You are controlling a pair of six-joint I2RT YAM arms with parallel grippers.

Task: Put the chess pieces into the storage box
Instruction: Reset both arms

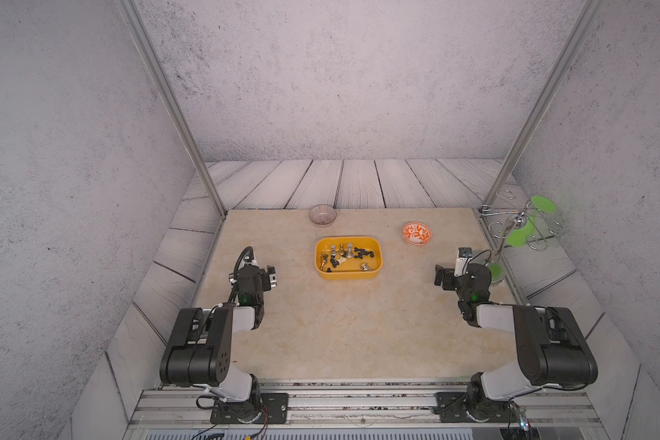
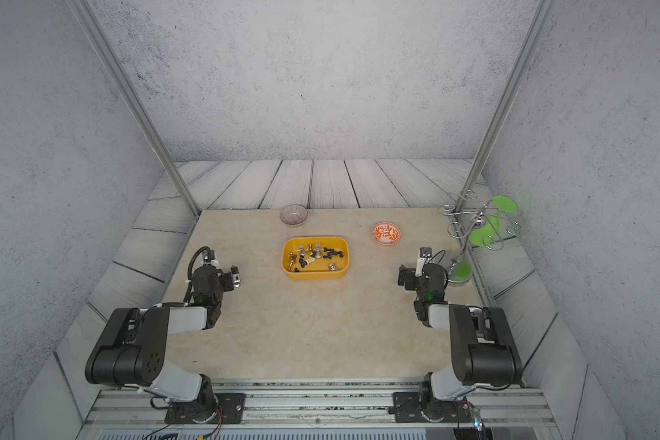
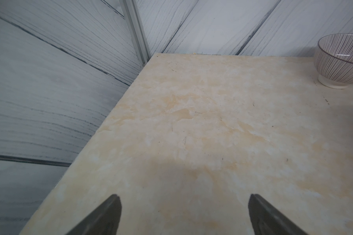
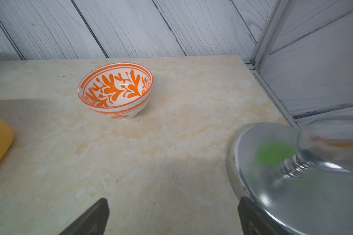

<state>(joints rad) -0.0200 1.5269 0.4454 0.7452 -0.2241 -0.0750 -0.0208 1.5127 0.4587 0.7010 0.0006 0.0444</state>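
While chess pieces [image 1: 349, 249] lie in the storage box [image 1: 347, 277], left tool [image 3: 184, 196] and right tool [image 4: 172, 200] gape empty.

Shallow yellow storage box [image 1: 348, 275] sits between left pincer [image 1: 271, 276] and right pincer [image 1: 439, 275], apart from both, holding black, silver and gold chess pieces [image 1: 361, 252].

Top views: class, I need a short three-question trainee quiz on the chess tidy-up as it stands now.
1. True or false: every chess piece in view lies inside the storage box.
2. Which stands nearer the right pincer? A) ribbed bowl B) orange-patterned bowl C) neither is on the table
3. Fill in: the left pincer and the right pincer both stand ____, holding nothing.
Key: 1 true; 2 B; 3 open.
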